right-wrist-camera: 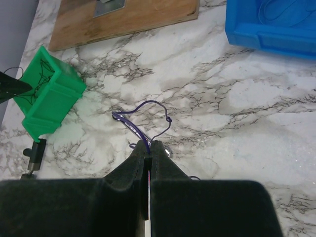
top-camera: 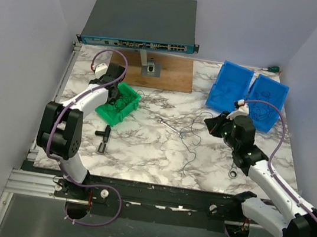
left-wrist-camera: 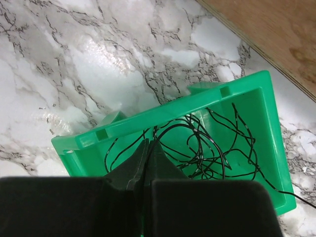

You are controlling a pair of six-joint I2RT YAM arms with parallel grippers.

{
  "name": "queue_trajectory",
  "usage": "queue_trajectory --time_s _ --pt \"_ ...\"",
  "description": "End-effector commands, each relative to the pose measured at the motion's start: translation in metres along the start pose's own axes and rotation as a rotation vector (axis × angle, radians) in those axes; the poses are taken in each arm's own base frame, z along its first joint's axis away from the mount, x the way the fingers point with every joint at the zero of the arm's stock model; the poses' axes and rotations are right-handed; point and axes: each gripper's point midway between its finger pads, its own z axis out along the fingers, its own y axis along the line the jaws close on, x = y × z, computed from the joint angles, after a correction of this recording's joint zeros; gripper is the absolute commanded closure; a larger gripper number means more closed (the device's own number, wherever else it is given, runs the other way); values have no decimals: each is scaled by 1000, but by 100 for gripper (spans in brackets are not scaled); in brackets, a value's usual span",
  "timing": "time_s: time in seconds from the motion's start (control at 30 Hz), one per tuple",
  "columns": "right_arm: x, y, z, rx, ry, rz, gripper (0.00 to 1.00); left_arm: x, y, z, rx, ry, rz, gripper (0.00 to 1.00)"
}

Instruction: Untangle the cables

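A tangle of thin black cables (left-wrist-camera: 212,148) lies inside the green bin (left-wrist-camera: 163,111). My left gripper (left-wrist-camera: 149,141) hangs over that bin (top-camera: 126,103), shut, with one black cable running into its tips. My right gripper (right-wrist-camera: 150,143) is shut on a thin purple cable (right-wrist-camera: 157,103). That cable loops up from the tips, shows a small knot, and runs back along a silver wrench (right-wrist-camera: 132,129). In the top view, thin wires (top-camera: 191,138) trail over the marble left of and in front of the right gripper (top-camera: 210,124). The left gripper (top-camera: 114,95) is at the bin's left side.
Two blue bins (top-camera: 246,93) stand at the back right, and one holds a thin wire loop. A wooden board (top-camera: 159,71) and a network switch (top-camera: 140,23) sit at the back. A black part (top-camera: 103,134) lies in front of the green bin, a small ring (top-camera: 233,173) by the right arm.
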Motion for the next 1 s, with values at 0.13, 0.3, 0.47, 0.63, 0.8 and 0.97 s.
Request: queue_trajectory --time_s 0.13,0.3,0.47,0.63,0.8,0.97 --pt "6 -8 3 34 18 0 99 10 7 -8 51 23 -17 86" --pt "12 -3 7 9 51 1 99 0 10 -28 89 -27 -24 79" --pt "14 -2 11 3 69 4 99 -8 15 -44 101 -52 -30 60" --pt "17 -3 13 8 80 4 99 -19 17 -63 133 -96 -29 44" --pt "19 -3 16 6 95 4 99 -24 21 -79 162 -122 -45 26" --pt "24 0 20 -8 128 1 99 -26 19 -104 260 -152 -65 1"
